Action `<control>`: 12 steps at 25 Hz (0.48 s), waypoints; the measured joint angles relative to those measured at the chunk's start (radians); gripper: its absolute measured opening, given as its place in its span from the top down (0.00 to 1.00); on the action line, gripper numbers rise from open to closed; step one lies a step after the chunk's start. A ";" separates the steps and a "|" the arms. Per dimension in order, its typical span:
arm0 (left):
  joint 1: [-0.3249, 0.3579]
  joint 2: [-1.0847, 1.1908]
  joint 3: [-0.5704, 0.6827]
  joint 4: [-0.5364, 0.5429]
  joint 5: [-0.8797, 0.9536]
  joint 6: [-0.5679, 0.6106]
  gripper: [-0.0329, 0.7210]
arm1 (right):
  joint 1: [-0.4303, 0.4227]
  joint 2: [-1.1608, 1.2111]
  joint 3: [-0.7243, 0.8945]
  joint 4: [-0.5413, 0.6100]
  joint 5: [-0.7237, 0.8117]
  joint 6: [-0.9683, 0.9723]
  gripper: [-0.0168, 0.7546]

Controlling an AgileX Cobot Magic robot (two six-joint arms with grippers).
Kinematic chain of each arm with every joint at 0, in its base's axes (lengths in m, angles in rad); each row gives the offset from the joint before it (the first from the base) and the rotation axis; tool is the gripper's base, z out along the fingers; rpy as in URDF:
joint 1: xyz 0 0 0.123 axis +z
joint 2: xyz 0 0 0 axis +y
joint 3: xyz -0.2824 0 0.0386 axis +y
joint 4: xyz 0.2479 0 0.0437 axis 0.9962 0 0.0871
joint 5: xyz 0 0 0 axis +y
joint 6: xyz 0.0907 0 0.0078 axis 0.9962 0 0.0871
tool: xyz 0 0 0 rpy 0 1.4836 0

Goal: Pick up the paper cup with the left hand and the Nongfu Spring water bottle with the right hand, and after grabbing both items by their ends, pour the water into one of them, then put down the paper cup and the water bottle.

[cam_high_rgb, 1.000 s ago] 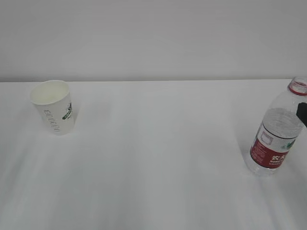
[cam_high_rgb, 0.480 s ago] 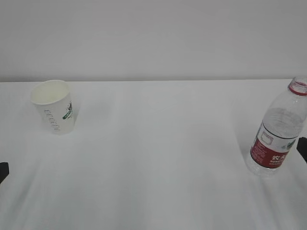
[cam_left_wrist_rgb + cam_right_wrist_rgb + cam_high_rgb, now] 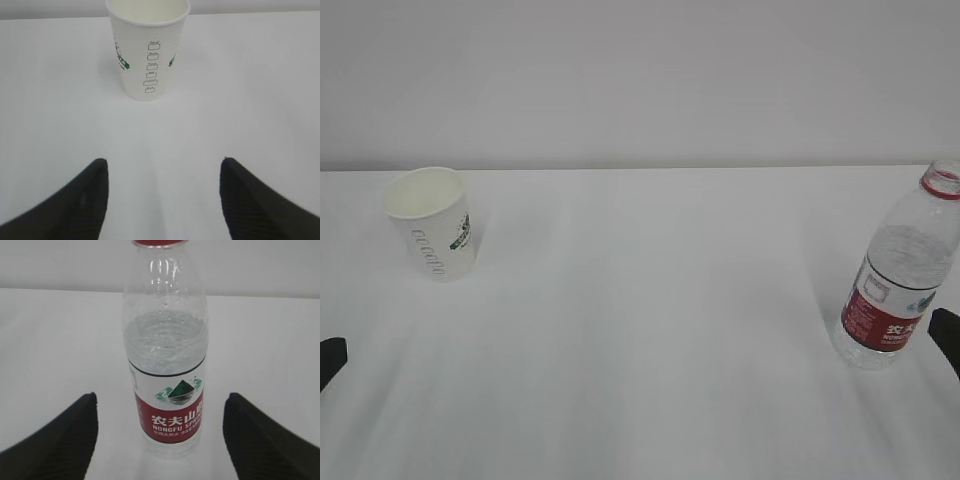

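Two end effectors wide, empty: left (image 3: 162,200), right (image 3: 160,435). Cup (image 3: 148,47) light, crushable: grip low, gently. Bottle (image 3: 167,347) heavier, slick, uncapped: grip at label.

In the exterior view, the left hand (image 3: 329,358) was cut off by the left edge, only a small black tip showing, and the right hand (image 3: 947,340) was likewise clipped by the right edge. The Nongfu Spring water bottle (image 3: 900,275) had its right side cut by that edge. In the left wrist view, the paper cup (image 3: 148,49) lost its far rim to the top edge, and the small lettering in its printed boxes was too fine to read. In the right wrist view, the bottle's red top was cropped.
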 joint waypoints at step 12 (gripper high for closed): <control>0.000 0.094 0.000 0.033 -0.017 -0.019 0.28 | 0.000 0.011 0.000 -0.006 0.000 0.001 0.22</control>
